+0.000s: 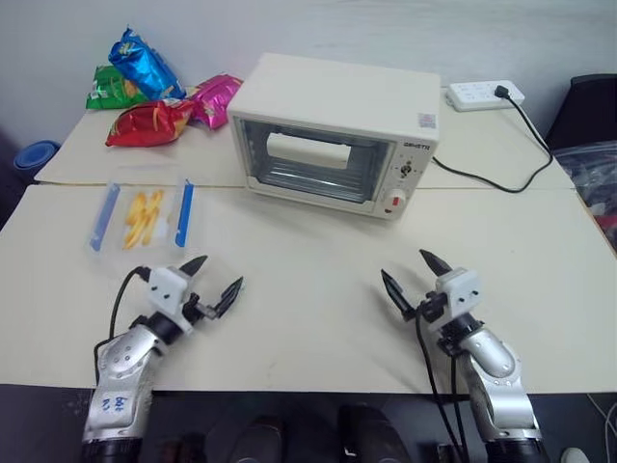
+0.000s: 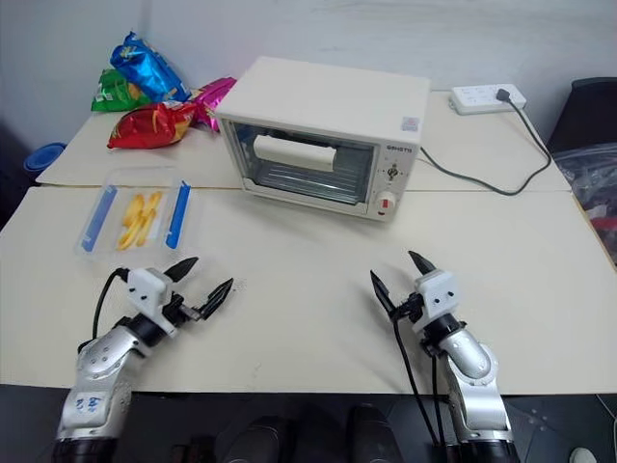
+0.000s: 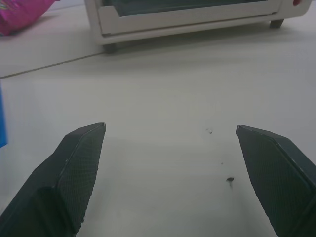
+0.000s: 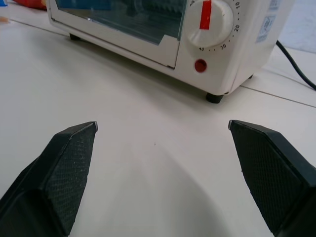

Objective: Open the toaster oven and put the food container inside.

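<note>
The cream-white toaster oven (image 1: pixel 333 135) stands at the table's middle back with its glass door closed; its red-marked knob (image 4: pixel 206 19) faces my right wrist view. To its left, nearer me, lies the clear food container (image 1: pixel 143 214) with two blue side clips and yellow fries inside. My left gripper (image 1: pixel 217 278) hovers open over the table in front of the container, holding nothing. On the right, my right gripper (image 1: pixel 410 272) is open too, in front of the oven's knob side, with nothing between its fingers.
Several colourful snack bags (image 1: pixel 154 92) lie at the back left. A white power strip (image 1: pixel 484 94) sits at the back right, its black cord (image 1: pixel 521 159) curving along the table beside the oven. A seam (image 1: pixel 501 187) runs across the table between the two tabletops.
</note>
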Tool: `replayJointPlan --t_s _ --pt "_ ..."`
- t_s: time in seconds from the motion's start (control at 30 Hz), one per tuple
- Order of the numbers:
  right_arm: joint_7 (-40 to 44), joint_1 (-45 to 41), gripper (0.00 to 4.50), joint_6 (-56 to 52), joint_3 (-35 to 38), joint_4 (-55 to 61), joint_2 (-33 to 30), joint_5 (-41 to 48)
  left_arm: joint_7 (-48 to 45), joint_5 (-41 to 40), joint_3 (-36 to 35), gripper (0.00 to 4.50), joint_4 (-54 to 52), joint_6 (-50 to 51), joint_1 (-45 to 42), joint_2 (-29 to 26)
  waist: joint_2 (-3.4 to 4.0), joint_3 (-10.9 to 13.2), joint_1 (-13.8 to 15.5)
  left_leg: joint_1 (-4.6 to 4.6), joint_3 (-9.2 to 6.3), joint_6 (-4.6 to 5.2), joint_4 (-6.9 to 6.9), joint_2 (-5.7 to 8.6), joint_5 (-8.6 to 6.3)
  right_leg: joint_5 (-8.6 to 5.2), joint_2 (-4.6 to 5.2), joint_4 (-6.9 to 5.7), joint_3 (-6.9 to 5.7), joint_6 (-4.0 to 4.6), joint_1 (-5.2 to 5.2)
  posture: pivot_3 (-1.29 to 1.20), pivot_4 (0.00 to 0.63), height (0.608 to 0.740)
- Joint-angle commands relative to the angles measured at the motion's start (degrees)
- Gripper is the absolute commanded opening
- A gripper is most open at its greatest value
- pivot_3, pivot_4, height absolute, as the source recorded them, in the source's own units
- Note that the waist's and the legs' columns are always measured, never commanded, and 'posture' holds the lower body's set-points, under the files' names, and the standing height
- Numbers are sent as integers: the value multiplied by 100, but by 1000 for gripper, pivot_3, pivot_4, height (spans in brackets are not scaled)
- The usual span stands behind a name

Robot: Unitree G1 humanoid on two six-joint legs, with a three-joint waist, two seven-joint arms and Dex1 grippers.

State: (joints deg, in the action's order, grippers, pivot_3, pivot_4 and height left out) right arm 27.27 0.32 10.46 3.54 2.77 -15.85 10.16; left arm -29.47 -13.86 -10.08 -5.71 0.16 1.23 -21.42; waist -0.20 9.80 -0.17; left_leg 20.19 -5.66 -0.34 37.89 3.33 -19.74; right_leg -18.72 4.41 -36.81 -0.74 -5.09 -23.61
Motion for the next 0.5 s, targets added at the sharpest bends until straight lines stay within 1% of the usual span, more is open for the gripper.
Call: replayJointPlan --t_s 0.03,0.1,0.13,0.17,0.23,0.3,0.37,0.5 --pt "249 -8 4452 91 -119 99 -57 108 -81 -19 -44 4500 -154 -39 67 -133 0 0 -14 0 0 0 0 0 0 0 -2 -1 3 0 -1 0 150 740" --pt "583 -110 4452 -293 -191 473 -171 518 -400 -617 -263 4500 -389 298 58 -262 1 0 -2 -2 0 -2 4 -1 1 0 -2 -7 4 0 -2 0 150 740" --pt "770 -229 4452 -508 -251 673 -255 702 -709 -1145 -402 4500 -555 535 47 -360 2 1 0 -2 0 -2 5 -1 1 0 -2 -8 4 0 -1 0 150 740" --pt "935 -417 4452 -924 -322 927 -364 967 -997 -1902 -619 4500 -764 932 2 -471 2 2 -5 -1 -1 -2 8 -1 1 0 -1 -10 5 0 0 0 150 740" --pt "1078 -817 4452 -1661 -400 1237 -522 1385 -1361 -2520 -862 4500 -932 1401 -127 -823 5 5 -7 1 -2 -2 14 -5 1 1 0 -12 8 2 0 0 150 740" --pt "1004 -1461 4452 -2480 -417 1306 -645 1637 -1604 -2806 -1005 4500 -952 1784 -332 -1252 9 7 -1 -2 -8 -3 13 -6 2 0 0 -11 4 5 2 0 150 740" --pt "889 -2172 4452 -2993 -417 1109 -664 1692 -1732 -3081 -1134 4500 -843 2093 -632 -1552 11 8 -1 -2 -9 -3 12 -4 2 0 0 -10 3 6 2 0 150 740" --pt "635 -3347 4452 -3540 -302 320 -496 1682 -1864 -3378 -1247 4500 -601 2492 -1300 -1879 10 8 12 7 -14 -3 8 -1 2 -1 2 0 -3 6 -3 0 150 740"
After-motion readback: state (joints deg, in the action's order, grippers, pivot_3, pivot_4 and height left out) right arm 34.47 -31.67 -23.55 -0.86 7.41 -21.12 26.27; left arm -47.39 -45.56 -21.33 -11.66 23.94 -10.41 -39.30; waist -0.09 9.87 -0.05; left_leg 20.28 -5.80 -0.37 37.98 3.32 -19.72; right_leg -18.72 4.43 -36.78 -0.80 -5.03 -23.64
